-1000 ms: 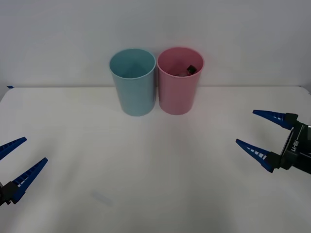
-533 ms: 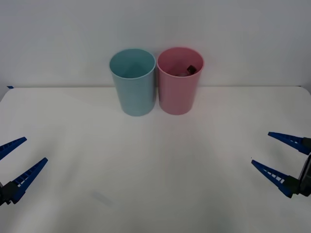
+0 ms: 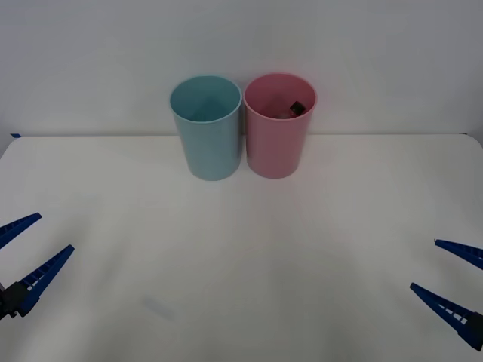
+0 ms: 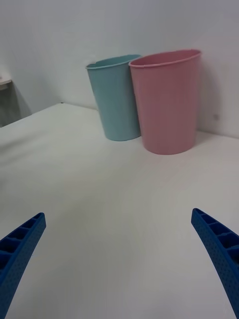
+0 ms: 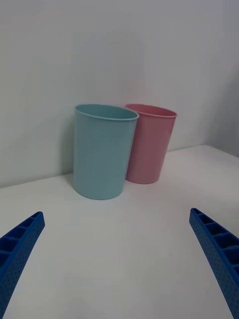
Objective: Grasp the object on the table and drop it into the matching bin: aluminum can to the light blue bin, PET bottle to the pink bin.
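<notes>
I've got the light blue bin [image 3: 206, 127] and the pink bin [image 3: 278, 124] standing upright side by side at the far end of the table [image 3: 241, 249], just about touching. Inside the pink bin, near its far right wall, the PET bottle [image 3: 296, 108] shows its black cap. My left gripper [image 3: 29, 248] is raised at the near left edge, fingers spread. My right gripper [image 3: 447, 274] sits at the near right corner, fingers apart too.

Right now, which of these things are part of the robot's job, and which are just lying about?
Part of the job:
- PET bottle, already inside the pink bin
- light blue bin
- table
- left gripper and right gripper, both open, empty

Lying about:
- nothing else visible
</notes>
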Available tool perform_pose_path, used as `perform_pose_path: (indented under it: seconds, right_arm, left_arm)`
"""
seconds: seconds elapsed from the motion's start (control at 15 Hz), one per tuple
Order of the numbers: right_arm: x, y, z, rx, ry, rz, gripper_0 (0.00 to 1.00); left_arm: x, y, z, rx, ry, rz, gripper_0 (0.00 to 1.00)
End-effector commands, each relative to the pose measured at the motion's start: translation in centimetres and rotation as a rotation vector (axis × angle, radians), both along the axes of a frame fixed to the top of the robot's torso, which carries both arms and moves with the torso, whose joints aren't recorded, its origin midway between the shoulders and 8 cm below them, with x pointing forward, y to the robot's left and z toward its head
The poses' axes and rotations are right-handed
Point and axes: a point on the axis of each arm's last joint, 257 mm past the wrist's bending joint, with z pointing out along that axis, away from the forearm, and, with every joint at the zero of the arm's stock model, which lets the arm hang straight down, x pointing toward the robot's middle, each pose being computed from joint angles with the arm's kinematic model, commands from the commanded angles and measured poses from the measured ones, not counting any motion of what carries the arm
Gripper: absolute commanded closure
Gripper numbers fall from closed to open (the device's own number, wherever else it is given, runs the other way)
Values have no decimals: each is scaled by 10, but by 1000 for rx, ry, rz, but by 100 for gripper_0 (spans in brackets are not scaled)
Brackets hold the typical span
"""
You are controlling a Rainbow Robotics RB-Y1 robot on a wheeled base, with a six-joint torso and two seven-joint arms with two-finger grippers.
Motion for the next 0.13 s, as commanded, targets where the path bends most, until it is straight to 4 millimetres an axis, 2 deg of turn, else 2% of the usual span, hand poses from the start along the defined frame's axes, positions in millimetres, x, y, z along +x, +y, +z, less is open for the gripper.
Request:
perform_pose_path:
  seconds: [0.07,0.13]
  right_arm:
    - [0,0,0,0,0,0,0]
    - [0,0,0,0,0,0,0]
  left_arm:
    - [0,0,0,0,0,0,0]
    - [0,0,0,0,0,0,0]
